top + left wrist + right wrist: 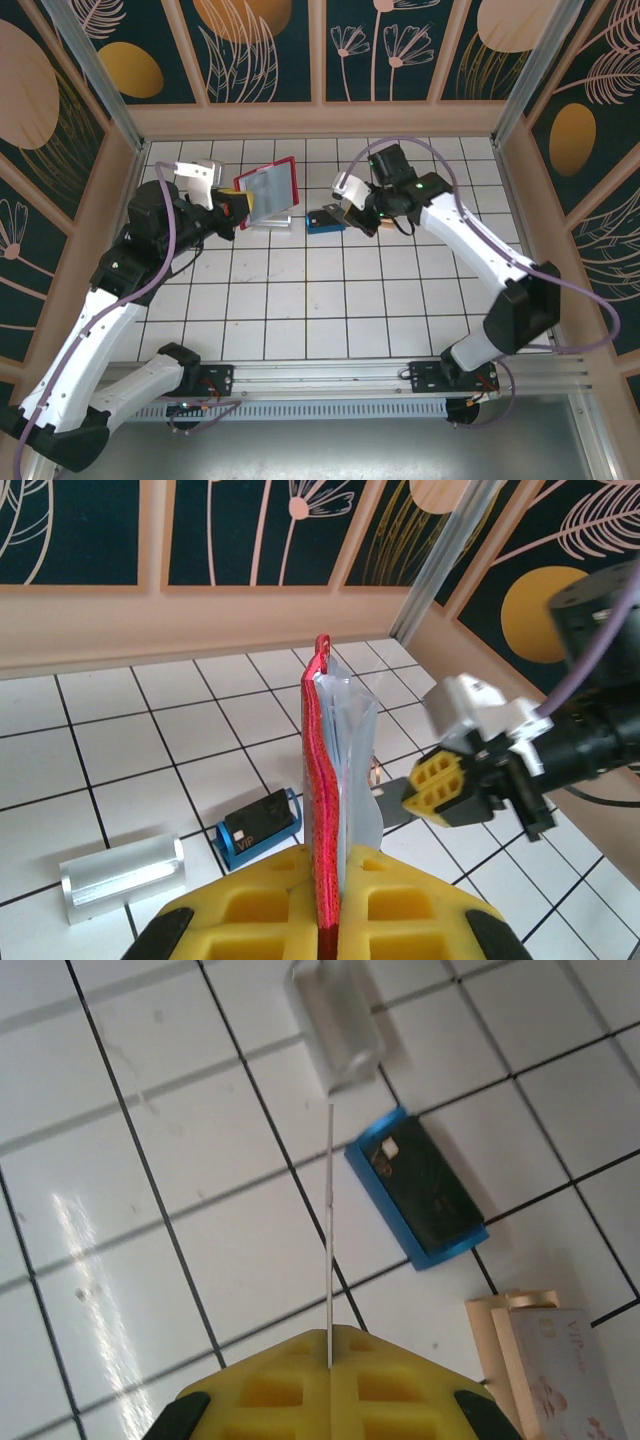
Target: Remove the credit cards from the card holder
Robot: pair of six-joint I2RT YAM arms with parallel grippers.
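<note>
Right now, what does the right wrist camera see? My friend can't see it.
The yellow right gripper pinches a thin dark grey card, seen edge-on, above the white tiled table. Below lie a black card on a blue block and a silver block.

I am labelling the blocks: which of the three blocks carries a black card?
The blue block; the silver block is bare, and the copper block carries a pale card.
</note>
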